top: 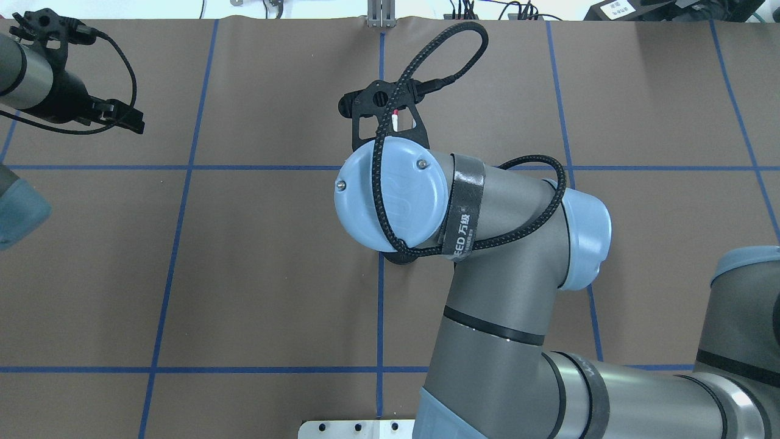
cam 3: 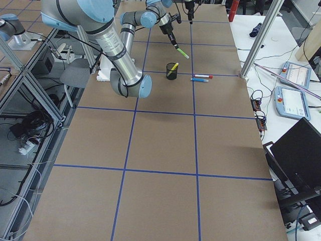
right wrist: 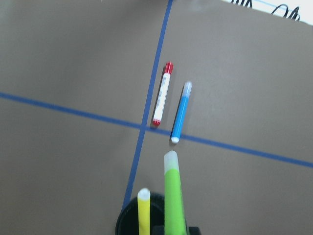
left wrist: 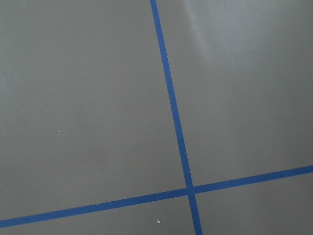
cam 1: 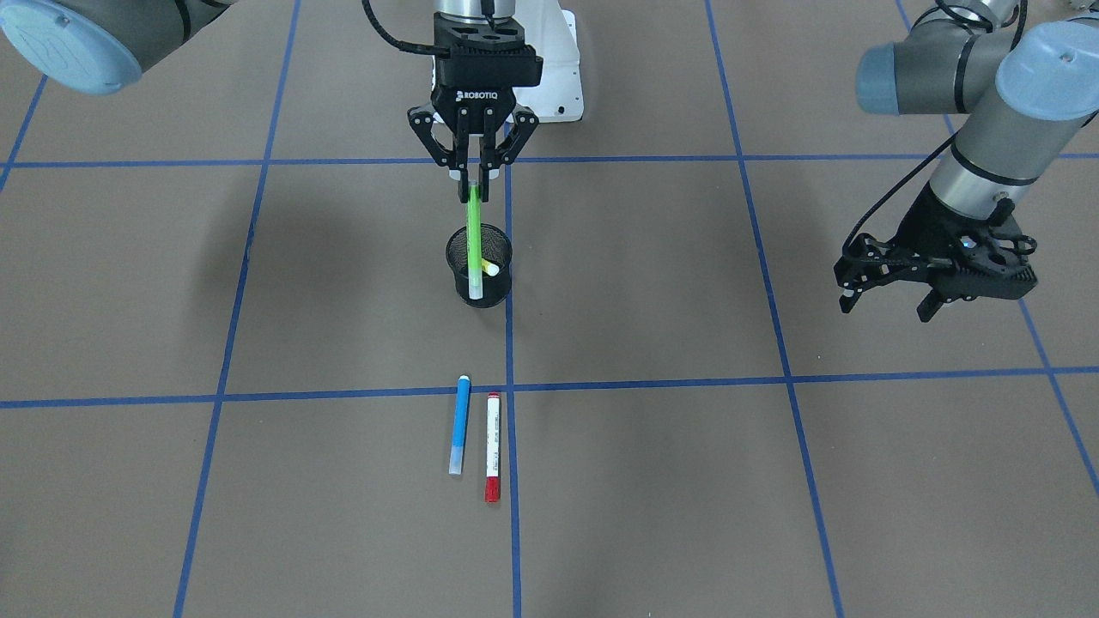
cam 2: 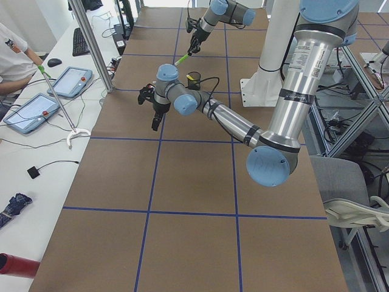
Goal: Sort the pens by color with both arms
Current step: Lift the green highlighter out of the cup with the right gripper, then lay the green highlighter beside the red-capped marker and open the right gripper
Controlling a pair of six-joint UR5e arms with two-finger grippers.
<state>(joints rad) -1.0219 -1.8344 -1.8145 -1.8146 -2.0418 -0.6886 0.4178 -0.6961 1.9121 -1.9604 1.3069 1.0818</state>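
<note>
My right gripper [cam 1: 475, 176] is shut on the top end of the lime green pen [cam 1: 473, 227] and holds it in the air above the black mesh cup [cam 1: 459, 255], as the exterior right view [cam 3: 180, 51] shows. The yellow pen [cam 1: 490, 268] leans inside the cup. The blue pen [cam 1: 460, 425] and the white pen with the red cap [cam 1: 493, 446] lie side by side on the table beyond the cup. The right wrist view shows the green pen [right wrist: 174, 196], yellow pen [right wrist: 143, 210], blue pen [right wrist: 180, 112] and red-capped pen [right wrist: 161, 94]. My left gripper [cam 1: 884, 309] is open and empty, far off to the side.
The brown table is marked with blue tape lines [cam 1: 506, 388]. The white metal base [cam 1: 562, 77] stands behind the cup. My right arm's wrist [top: 390, 195] hides the cup in the overhead view. An operator's table with tablets [cam 2: 67, 82] runs along the far edge.
</note>
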